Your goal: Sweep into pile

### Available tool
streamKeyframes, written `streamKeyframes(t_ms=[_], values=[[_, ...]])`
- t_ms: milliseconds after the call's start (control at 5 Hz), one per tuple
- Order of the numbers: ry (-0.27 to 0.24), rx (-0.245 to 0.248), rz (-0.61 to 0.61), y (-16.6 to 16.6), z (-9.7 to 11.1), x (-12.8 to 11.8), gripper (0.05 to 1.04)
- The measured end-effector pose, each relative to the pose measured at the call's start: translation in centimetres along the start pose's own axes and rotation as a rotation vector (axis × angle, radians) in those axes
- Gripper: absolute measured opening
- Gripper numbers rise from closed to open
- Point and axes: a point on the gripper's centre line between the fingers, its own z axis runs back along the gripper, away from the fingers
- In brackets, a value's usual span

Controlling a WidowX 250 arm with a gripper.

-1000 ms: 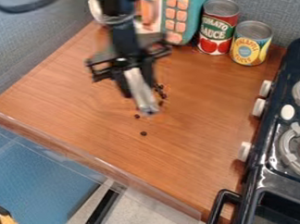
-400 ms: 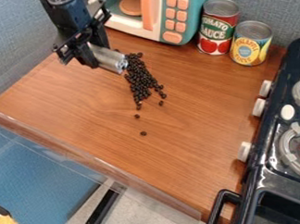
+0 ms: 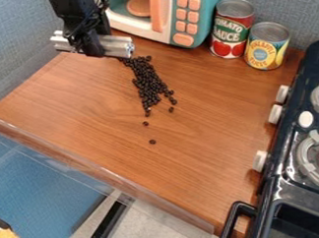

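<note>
Likely lining up a sweep: the gripper (image 3: 91, 46) grips a metal cylinder (image 3: 117, 46), which must meet the scattered dark beans (image 3: 149, 84) edge-on.

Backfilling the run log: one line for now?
gripper: holds silver cylinder | black beads: elongated pile, strays below | sweep: looks unfinished

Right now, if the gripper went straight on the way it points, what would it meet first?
Probably the wooden countertop, beside the dark beans: the gripper points down, holding a silver cylinder crosswise, which might touch first. Its height above the wood is unclear.
</note>
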Motion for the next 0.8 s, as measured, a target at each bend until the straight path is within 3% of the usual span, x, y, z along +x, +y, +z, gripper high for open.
streamKeyframes(t_ms=[400,800], values=[[-0.054,0.044,0.156,-3.2,-1.3,1.8,0.383],[-0.170,0.006,0.092,-6.2,-2.7,3.8,0.383]])
